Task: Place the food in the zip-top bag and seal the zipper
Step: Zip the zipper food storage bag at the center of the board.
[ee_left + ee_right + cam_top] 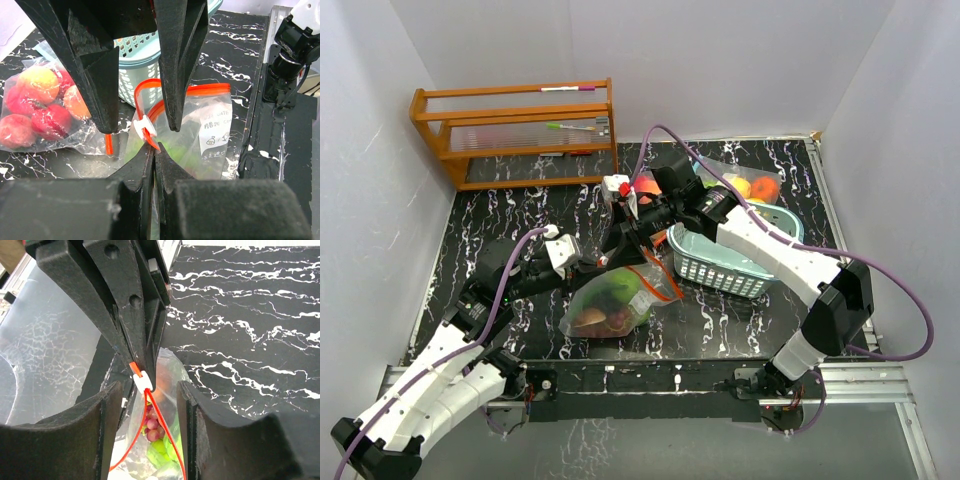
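Looking from above, the left gripper [605, 258] is seen closed on the upper edge of the clear plastic zip-top bag with an orange-red zipper [610, 310]. The green and dark red glossy toy food [616, 290] is kept inside it, just below the fingers. The right gripper [635, 225] is placed at the same edge.

In the left wrist view, the small white zipper slider [145, 127] is found between the right fingers [100, 90], which are parted and not touching it.

In the right wrist view, the zipper is pinched by the closed left fingers [125, 305] right beside the slider.
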Tool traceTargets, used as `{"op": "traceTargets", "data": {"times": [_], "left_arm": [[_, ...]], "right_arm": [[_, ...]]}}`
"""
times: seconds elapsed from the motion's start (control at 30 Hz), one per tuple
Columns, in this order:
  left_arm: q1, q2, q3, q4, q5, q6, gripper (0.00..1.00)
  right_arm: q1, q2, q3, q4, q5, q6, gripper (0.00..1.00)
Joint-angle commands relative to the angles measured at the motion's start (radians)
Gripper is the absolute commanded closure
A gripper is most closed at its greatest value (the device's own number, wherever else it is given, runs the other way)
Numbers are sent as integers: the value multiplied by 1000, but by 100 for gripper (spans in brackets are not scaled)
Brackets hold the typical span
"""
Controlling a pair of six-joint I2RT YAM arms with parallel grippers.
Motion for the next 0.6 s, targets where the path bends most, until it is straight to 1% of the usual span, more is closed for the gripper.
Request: {"op": "traceTargets", "data": {"times": [0.0, 0.2, 0.43, 0.5, 0.57], "left_arm": [[0, -15, 31, 23, 6, 6, 100], [-1, -18, 32, 25, 2, 5, 100], [0, -23, 31, 30, -1, 3, 100], [0, -23, 30, 31, -3, 3, 100], [-1, -23, 30, 33, -4, 2, 100]], "right_arm": [[7, 1, 70, 48, -48, 1, 53], [16, 26, 92, 27, -56, 1, 58], [17, 29, 90, 13, -41, 1, 55], [18, 27, 90, 11, -40, 0, 57], [17, 27, 93, 8, -36, 2, 64]]}}
